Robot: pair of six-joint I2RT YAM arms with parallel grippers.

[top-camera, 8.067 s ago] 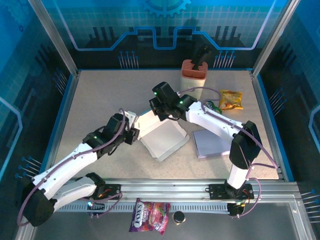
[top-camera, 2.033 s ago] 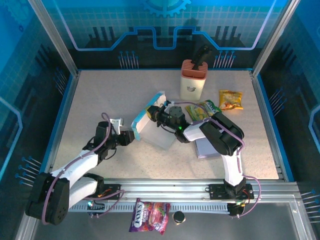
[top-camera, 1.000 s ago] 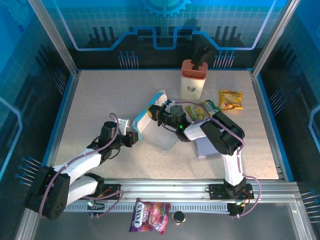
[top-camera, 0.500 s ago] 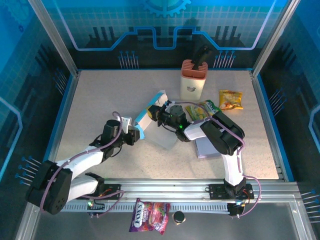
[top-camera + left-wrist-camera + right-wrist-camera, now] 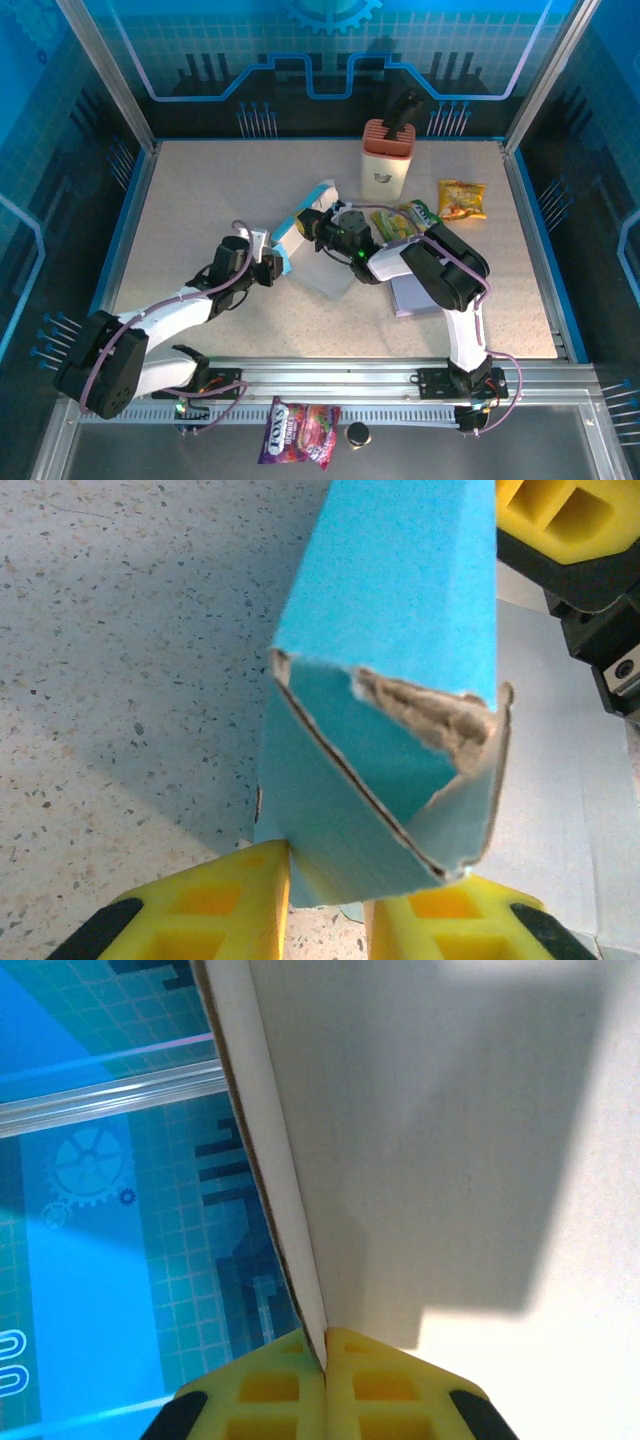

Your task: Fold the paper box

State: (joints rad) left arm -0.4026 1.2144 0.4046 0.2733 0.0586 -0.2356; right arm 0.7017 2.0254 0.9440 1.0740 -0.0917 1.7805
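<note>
- From the top external view, a paper box (image 5: 292, 238), blue outside and white inside, is lying half-folded near the middle of a speckled table (image 5: 200, 200).
- One blue wall of the box is standing up, running from 1 o'clock down to 7 o'clock.
- The left gripper (image 5: 268, 268) is meeting that wall at its 7 o'clock end, and the right gripper (image 5: 312, 224) is reaching it from the 3 o'clock side.
- An orange-topped container (image 5: 387, 155) is standing at 1 o'clock from the box, a yellow snack bag (image 5: 462, 198) is lying at 3 o'clock, and a grey flat pad (image 5: 420, 290) is lying at 4 o'clock.
- In the left wrist view, the paper box (image 5: 400, 600) is rising toward 12 o'clock, its torn triangular end facing the camera.
- The left gripper (image 5: 328, 885) is standing narrow, its yellow fingers (image 5: 215, 910) parted at the box's lowest corner at 6 o'clock.
- In the right wrist view, a white panel of the paper box (image 5: 450, 1160) is covering the right side, its edge slanting from 12 o'clock to 6 o'clock.
- The right gripper (image 5: 325, 1345) is pressing fully together on that thin edge.
</note>
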